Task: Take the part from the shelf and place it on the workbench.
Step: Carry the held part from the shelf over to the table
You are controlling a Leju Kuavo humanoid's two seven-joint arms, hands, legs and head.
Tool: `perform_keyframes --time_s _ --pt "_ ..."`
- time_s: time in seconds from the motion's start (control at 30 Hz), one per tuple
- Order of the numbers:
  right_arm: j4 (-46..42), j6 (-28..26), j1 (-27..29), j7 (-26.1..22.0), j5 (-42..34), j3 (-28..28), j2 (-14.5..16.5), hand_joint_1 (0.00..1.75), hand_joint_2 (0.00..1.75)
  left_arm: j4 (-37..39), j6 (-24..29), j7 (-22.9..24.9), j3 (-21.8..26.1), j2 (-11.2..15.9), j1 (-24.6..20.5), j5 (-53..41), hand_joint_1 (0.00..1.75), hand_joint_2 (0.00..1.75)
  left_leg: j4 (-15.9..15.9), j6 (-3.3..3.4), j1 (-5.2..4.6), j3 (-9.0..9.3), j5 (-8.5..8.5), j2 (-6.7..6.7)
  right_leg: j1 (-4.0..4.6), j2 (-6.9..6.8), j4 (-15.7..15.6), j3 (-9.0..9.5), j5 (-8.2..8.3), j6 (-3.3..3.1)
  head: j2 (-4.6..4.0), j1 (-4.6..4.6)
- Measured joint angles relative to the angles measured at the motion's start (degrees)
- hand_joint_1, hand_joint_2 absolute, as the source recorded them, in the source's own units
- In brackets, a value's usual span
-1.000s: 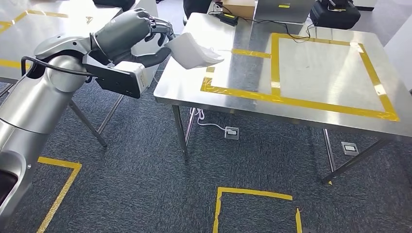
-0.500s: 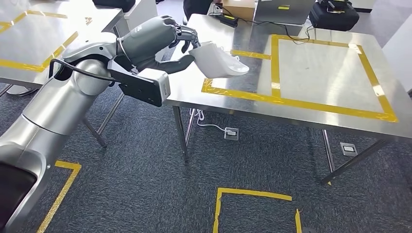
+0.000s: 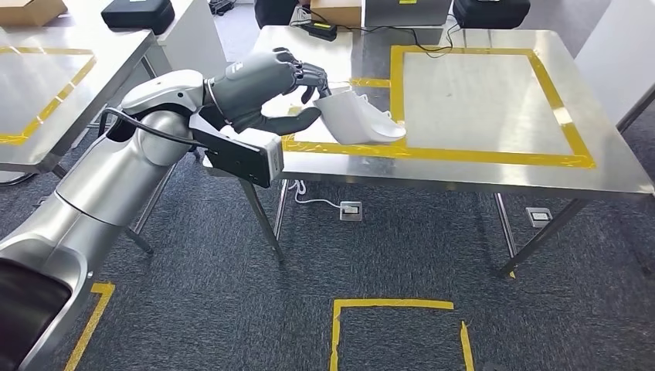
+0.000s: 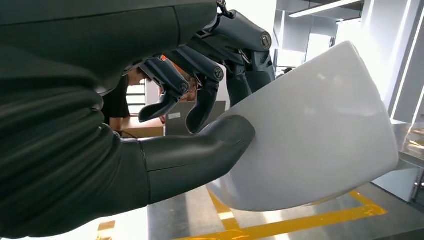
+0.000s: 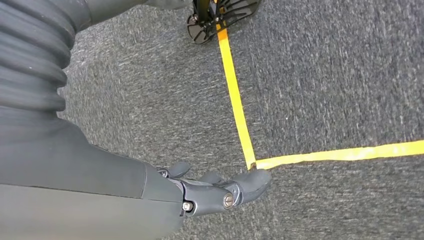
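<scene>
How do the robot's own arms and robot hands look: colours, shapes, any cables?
The left arm is smooth, rounded silver metal, with a black cable looped along it. A dark box with a white end sits at the wrist. The left robot hand has a grey ribbed cover, thick grey thumb and darker fingers; the right robot hand looks alike.

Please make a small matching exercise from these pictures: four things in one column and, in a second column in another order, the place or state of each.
1. white part
2. right hand
3. yellow tape rectangle
4. black case

a. hangs over the grey carpet, holding nothing
b. marked on the steel workbench
c. held by the left hand over the workbench
d. on the far left table

Pairs: 1-c, 2-a, 3-b, 4-d
</scene>
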Motion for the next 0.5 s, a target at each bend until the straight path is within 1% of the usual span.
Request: perform_keyframes --time_s 0.03,0.07,0.1,0.13,0.17,0.2,0.23,0.27,0.33,0.37,0.4,0.43,0.47,0.5 --pt "0.00 0.05 0.02 -0.02 0.00 0.00 0.00 0.00 1.75 0.00 0.00 -0.02 -0.12 0.08 0.30 -0.01 1.75 1.75 3.14 0.07 -0.01 -1.63 -0.98 -0.19 0.14 0.44 0.01 0.00 -0.02 -0.10 0.00 0.01" --pt "0.00 0.09 0.05 -0.04 -0.01 0.00 0.00 0.00 1.75 0.00 -0.01 -0.03 -0.22 0.15 0.60 -0.02 1.75 1.75 4.66 0.30 -0.06 -2.53 -0.96 -0.30 0.30 0.94 0.01 0.01 -0.04 -0.16 0.00 0.01" --pt "0.00 0.11 0.07 -0.08 -0.02 0.00 0.00 0.00 1.75 0.00 -0.02 -0.05 -0.30 0.21 0.81 -0.03 1.75 1.75 4.00 0.67 -0.17 -2.43 0.12 -0.45 0.49 1.50 0.02 0.04 -0.05 -0.19 0.00 0.01" --pt "0.00 0.12 0.09 -0.13 -0.05 0.00 0.01 0.00 1.75 0.00 -0.03 -0.09 -0.33 0.26 0.91 -0.05 1.75 1.75 1.10 1.26 -0.35 -1.22 2.11 -0.84 0.67 2.07 0.01 0.10 -0.04 -0.21 0.00 0.01" --pt "0.01 0.13 0.09 -0.18 -0.09 0.00 0.07 0.00 1.75 0.00 -0.04 -0.13 -0.34 0.30 0.91 -0.07 1.75 1.75 -2.95 2.05 -0.61 0.54 4.27 -1.80 0.71 2.59 0.00 0.14 -0.03 -0.22 0.00 0.02" --pt "0.00 0.16 0.07 -0.24 -0.13 -0.01 0.20 0.00 1.75 0.00 -0.05 -0.19 -0.34 0.33 0.88 -0.08 1.75 1.75 -6.68 2.79 -0.82 2.33 5.83 -2.84 0.82 3.02 0.00 0.13 -0.03 -0.16 0.00 0.10" --pt "-0.02 0.19 0.05 -0.26 -0.21 -0.02 0.30 0.00 1.75 0.00 -0.08 -0.25 -0.36 0.30 0.83 -0.11 1.75 1.75 -9.43 3.26 -1.11 3.66 6.79 -3.57 0.71 3.42 -0.02 0.06 0.01 -0.01 0.00 0.13" --pt "-0.04 0.24 0.04 -0.26 -0.30 -0.03 0.40 0.00 1.75 0.00 -0.14 -0.29 -0.40 0.23 0.80 -0.15 1.75 1.75 -10.74 3.48 -1.35 4.31 7.03 -4.00 0.49 3.75 -0.06 -0.05 0.07 0.26 0.00 0.15" --pt "-0.09 0.27 0.03 -0.24 -0.46 -0.04 0.45 0.00 1.75 -0.01 -0.38 -0.27 -0.55 0.01 0.74 -0.20 1.75 1.75 -11.46 3.34 -1.56 4.70 7.10 -3.25 0.28 4.48 -0.32 -0.14 0.27 0.99 0.00 0.10" --pt "-0.09 0.27 0.06 -0.21 -0.48 -0.04 0.48 0.00 1.75 0.00 -0.49 -0.21 -0.61 -0.13 0.71 -0.21 1.75 1.75 -11.91 3.35 -1.41 4.97 7.27 -2.79 0.37 4.21 -0.21 -0.19 0.19 1.31 0.00 0.11" --pt "-0.09 0.26 0.07 -0.19 -0.49 -0.04 0.51 0.00 1.75 0.01 -0.57 -0.15 -0.66 -0.25 0.63 -0.22 1.75 1.75 -12.41 3.47 -1.22 5.27 7.47 -2.26 0.52 3.40 0.52 -0.54 -0.35 1.61 0.00 0.22" --pt "-0.09 0.23 0.05 -0.16 -0.49 -0.04 0.52 0.00 1.75 0.02 -0.63 -0.09 -0.68 -0.37 0.51 -0.25 1.75 1.75 -12.86 3.58 -1.01 5.54 7.65 -1.69 0.67 2.28 2.29 -1.41 -1.43 1.90 0.00 0.32" --pt "-0.09 0.21 0.02 -0.13 -0.49 -0.04 0.51 0.00 1.75 0.06 -0.74 -0.04 -0.72 -0.45 0.41 -0.29 1.75 1.75 -13.02 3.73 -0.95 5.67 7.72 -1.10 0.67 0.98 5.25 -2.85 -3.01 2.12 0.00 0.40" --pt "-0.09 0.19 -0.04 -0.13 -0.49 -0.04 0.49 0.00 1.75 0.13 -0.93 -0.02 -0.77 -0.48 0.34 -0.32 1.75 1.75 -12.99 3.88 -0.94 5.64 7.67 -0.57 0.66 0.20 8.84 -4.66 -4.72 2.39 0.01 0.49"
